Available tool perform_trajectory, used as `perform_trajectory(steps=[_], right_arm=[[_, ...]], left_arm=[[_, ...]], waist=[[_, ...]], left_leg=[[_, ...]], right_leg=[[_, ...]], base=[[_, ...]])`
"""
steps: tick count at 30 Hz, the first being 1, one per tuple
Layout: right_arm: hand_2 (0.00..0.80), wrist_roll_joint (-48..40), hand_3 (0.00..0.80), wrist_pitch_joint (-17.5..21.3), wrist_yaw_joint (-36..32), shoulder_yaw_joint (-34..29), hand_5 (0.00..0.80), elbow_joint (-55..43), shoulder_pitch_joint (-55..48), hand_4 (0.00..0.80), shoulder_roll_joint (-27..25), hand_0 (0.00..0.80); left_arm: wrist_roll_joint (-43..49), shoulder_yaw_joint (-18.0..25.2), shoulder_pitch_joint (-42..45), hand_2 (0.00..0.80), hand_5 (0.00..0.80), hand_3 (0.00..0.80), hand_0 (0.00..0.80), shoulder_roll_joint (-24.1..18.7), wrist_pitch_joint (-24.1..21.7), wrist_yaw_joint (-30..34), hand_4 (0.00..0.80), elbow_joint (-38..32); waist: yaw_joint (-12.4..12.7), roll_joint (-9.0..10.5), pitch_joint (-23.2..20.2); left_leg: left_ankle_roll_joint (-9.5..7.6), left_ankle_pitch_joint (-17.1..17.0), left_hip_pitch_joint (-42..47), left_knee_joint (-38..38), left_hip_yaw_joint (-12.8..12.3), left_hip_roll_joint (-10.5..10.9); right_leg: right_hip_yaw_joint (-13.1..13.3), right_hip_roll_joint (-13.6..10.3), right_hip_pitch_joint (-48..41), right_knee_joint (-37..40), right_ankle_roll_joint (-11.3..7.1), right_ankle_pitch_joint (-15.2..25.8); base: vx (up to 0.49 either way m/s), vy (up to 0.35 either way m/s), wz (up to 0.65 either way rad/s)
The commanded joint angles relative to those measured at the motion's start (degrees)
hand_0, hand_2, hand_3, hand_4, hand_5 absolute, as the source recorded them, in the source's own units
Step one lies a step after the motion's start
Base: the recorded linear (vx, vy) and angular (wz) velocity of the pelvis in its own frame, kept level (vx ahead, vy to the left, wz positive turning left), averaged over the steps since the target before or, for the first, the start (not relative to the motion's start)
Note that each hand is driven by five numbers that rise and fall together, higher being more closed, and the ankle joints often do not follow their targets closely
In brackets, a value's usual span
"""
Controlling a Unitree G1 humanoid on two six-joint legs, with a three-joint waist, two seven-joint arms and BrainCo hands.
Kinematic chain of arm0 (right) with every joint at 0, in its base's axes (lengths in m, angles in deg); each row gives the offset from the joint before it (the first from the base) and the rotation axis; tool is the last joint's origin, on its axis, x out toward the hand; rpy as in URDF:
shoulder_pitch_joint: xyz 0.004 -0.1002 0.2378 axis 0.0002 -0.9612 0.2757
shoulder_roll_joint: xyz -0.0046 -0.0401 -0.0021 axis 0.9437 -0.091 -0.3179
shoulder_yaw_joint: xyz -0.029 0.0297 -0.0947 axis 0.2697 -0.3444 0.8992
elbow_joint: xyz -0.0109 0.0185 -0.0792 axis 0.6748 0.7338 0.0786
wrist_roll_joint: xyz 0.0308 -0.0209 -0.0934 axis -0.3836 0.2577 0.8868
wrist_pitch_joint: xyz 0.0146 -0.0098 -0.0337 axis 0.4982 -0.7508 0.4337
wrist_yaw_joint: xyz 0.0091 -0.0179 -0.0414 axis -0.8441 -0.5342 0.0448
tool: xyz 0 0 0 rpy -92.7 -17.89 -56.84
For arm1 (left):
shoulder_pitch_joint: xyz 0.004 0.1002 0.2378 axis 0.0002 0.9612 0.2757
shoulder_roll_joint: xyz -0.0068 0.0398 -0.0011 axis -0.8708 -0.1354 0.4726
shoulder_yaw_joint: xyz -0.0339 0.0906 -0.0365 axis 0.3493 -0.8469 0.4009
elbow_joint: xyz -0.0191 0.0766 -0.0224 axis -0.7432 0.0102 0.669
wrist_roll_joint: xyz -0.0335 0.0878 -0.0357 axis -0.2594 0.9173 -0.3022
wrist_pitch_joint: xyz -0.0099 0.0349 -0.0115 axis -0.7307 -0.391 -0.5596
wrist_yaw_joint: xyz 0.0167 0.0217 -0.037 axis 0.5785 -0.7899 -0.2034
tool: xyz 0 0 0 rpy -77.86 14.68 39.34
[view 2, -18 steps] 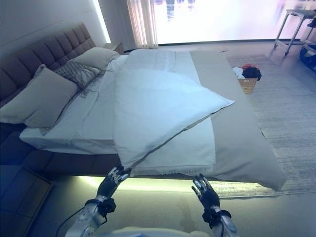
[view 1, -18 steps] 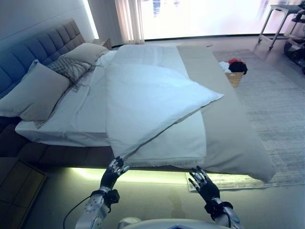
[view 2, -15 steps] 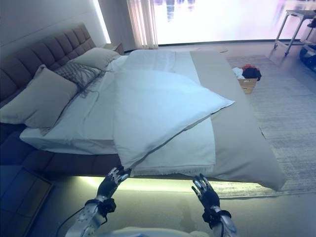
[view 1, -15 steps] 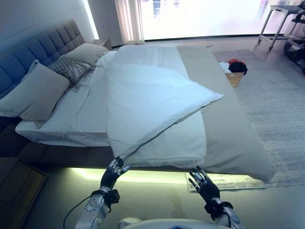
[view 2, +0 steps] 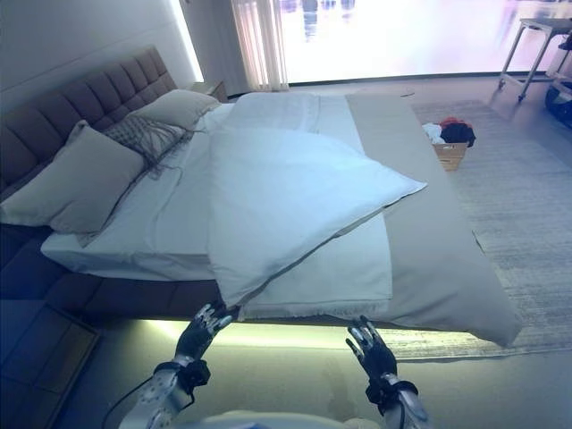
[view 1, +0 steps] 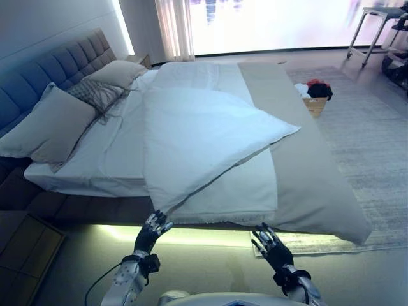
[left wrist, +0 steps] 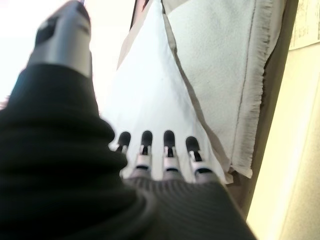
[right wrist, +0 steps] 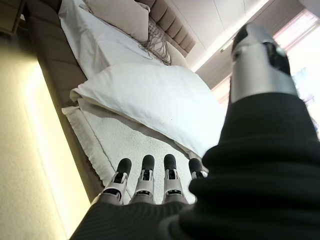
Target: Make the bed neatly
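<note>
Bed [view 1: 95,159] seen from its near long side, tufted headboard [view 1: 57,70] to the left. White duvet [view 1: 204,134] lies folded back on itself across the middle of the mattress, one corner pointing right toward the foot, its near corner hanging over the near mattress edge. Under it a white fringed blanket [view 1: 236,191] reaches the same edge, and a beige cover [view 1: 306,172] spreads over the foot end and droops off the near right corner. At the head: a large beige pillow [view 1: 48,124] nearest, a grey fringed cushion [view 1: 92,92] behind it, another beige pillow [view 1: 118,70] farther back. White sheet [view 1: 108,153] bare between pillows and duvet. Left hand [view 1: 152,231] raised just below the hanging duvet corner, fingers straight and spread, holding nothing; its wrist view shows the fingertips [left wrist: 145,138] close against the white cloth, contact cannot be told. Right hand [view 1: 271,245] up over the floor, below the blanket's fringed edge, fingers straight and slightly fanned, empty, apart from the bedding. Beyond the foot of the bed: a wicker basket [view 1: 314,102] with dark and red clothes on a grey rug [view 1: 370,127]. Wooden nightstand [view 1: 22,245] at lower left. Curtain [view 1: 175,29] beside a bright window behind.
</note>
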State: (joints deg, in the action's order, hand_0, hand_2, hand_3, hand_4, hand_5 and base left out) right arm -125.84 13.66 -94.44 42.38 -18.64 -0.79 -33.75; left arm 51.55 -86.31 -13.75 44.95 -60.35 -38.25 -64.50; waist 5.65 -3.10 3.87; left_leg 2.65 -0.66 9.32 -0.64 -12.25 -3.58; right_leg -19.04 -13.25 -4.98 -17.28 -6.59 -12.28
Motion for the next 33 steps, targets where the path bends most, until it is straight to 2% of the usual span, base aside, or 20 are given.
perform_trajectory(steps=[1,7,8,10,11,13,15,17,21,27,30,33], right_arm=[[0.0,-1.56,0.0,0.51,-1.92,-2.29,0.0,-4.14,1.94,0.0,2.28,0.0],[0.0,0.54,0.0,-0.44,-2.71,-2.99,0.0,-4.78,0.55,0.0,1.09,0.0],[0.0,0.62,0.0,-0.61,-3.06,-3.27,0.0,-4.83,0.35,0.0,0.66,0.0],[0.0,0.57,0.0,-1.18,-3.81,-4.02,0.0,-5.09,0.56,0.0,-1.0,0.0],[0.0,0.49,0.0,-1.26,-3.73,-4.15,0.0,-5.2,0.78,0.0,-1.91,0.0],[0.0,0.32,0.0,-1.41,-3.0,-4.59,0.0,-5.26,1.03,0.0,-2.87,0.0],[0.0,-1.48,0.0,-0.27,-2.07,-4.53,0.0,-5.26,1.62,0.0,-3.74,0.0],[0.0,-2.98,0.0,0.66,-1.18,-4.89,0.0,-5.07,1.95,0.0,-3.72,0.0],[0.0,-2.66,0.0,0.48,-0.92,-4.71,0.0,-3.63,3.18,0.0,-1.58,0.0],[0.0,-0.42,0.0,0.87,0.7,-1.54,0.0,-3.24,3.63,0.0,3.34,0.0],[0.0,-0.66,0.0,2.13,2.41,-0.82,0.0,-2.73,4.78,0.0,3.49,0.0],[0.0,-0.9,0.0,1.74,2.51,-0.95,0.0,-1.82,6.22,0.0,3.37,0.0]], left_arm=[[-0.93,4.55,-1.07,0.0,0.0,0.0,0.0,-2.21,-4.25,1.46,0.0,-4.74],[-1.21,5.6,0.98,0.0,0.0,0.0,0.0,-1.85,-4.37,2.04,0.0,-5.75],[-1.11,5.68,1.38,0.0,0.0,0.0,0.0,-1.8,-4.18,2.0,0.0,-6.05],[-1.59,5.71,1.63,0.0,0.0,0.0,0.0,-1.43,-4.22,1.89,0.0,-6.13],[-2.41,5.75,1.49,0.0,0.0,0.0,0.0,-1.4,-4.24,2.03,0.0,-6.0],[-3.45,5.86,1.4,0.0,0.0,0.0,0.0,-1.18,-3.67,2.7,0.0,-5.92],[-3.36,5.64,1.48,0.0,0.0,0.0,0.0,-1.16,-3.78,4.48,0.0,-5.6],[-3.1,4.78,0.89,0.0,0.0,0.0,0.0,-1.28,-3.85,4.94,0.0,-5.06],[-3.38,4.73,-0.64,0.0,0.0,0.0,0.0,-1.36,-2.79,4.51,0.0,-4.52],[-1.98,5.53,-2.57,0.0,0.0,0.0,0.0,-1.7,-2.93,3.46,0.0,-2.84],[-2.89,5.06,-4.04,0.0,0.0,0.0,0.0,-1.9,-2.9,3.34,0.0,-1.88],[-3.24,4.41,-4.96,0.0,0.0,0.0,0.0,-1.51,-2.96,3.07,0.0,-1.22]], waist=[[-0.05,4.49,1.75],[0.1,4.06,2.25],[0.16,3.98,2.47],[0.77,3.95,3.41],[0.98,3.94,3.73],[1.51,3.4,4.23],[2.12,2.71,4.29],[1.82,2.45,3.71],[1.93,2.89,2.29],[2.09,4.17,2.6],[2.22,4.2,3.36],[1.86,3.93,3.39]], left_leg=[[-0.04,0.05,-0.4,3.43,-0.46,-0.63],[0.81,0.38,-1.26,4.43,1.21,-0.96],[1.13,0.57,-2.04,5.82,1.83,-0.93],[2.11,-0.57,-6.52,14.01,4.34,-0.37],[2.26,-1.59,-8.24,16.22,5.0,0.01],[2.17,-1.53,-9.63,17.9,5.57,0.58],[1.53,-1.34,-9.51,15.97,6.35,1.52],[1.06,-0.9,-8.1,12.97,5.54,1.97],[-0.21,2.18,-5.88,9.8,5.18,3.47],[-2.76,5.09,-4.95,11.67,1.68,4.45],[-3.55,5.05,-4.07,9.77,3.43,5.06],[-4.32,4.89,-3.75,8.18,4.21,5.97]], right_leg=[[-5.1,1.59,-6.76,19.4,-1.2,17.06],[-4.45,3.15,-6.1,19.44,-0.06,16.22],[-4.17,3.35,-5.74,19.27,0.29,16.02],[-3.89,3.4,-4.71,19.19,1.15,16.25],[-4.06,3.18,-4.28,19.22,1.41,16.48],[-4.09,3.17,-4.19,19.0,1.63,16.37],[-4.07,2.87,-4.06,18.47,1.56,16.21],[-3.76,2.6,-4.33,18.63,1.21,16.35],[-3.21,0.74,-4.21,18.34,-0.12,16.59],[-3.68,-2.69,-3.57,14.98,-1.94,16.93],[-3.8,-3.8,-1.63,13.08,-2.59,17.62],[-2.21,-4.34,0.25,12.31,-3.08,18.3]], base=[[0.031,-0.069,0.12],[0.005,-0.065,0.06],[-0.038,-0.029,0.05],[-0.073,-0.014,0.05],[-0.083,0.025,0.01],[-0.053,0.081,-0.12],[-0.019,0.164,-0.09],[0.023,0.192,0.03],[0.048,0.141,0.1],[0.052,0.095,0.13],[0.029,0.139,0.34],[0.004,0.16,0.02]])
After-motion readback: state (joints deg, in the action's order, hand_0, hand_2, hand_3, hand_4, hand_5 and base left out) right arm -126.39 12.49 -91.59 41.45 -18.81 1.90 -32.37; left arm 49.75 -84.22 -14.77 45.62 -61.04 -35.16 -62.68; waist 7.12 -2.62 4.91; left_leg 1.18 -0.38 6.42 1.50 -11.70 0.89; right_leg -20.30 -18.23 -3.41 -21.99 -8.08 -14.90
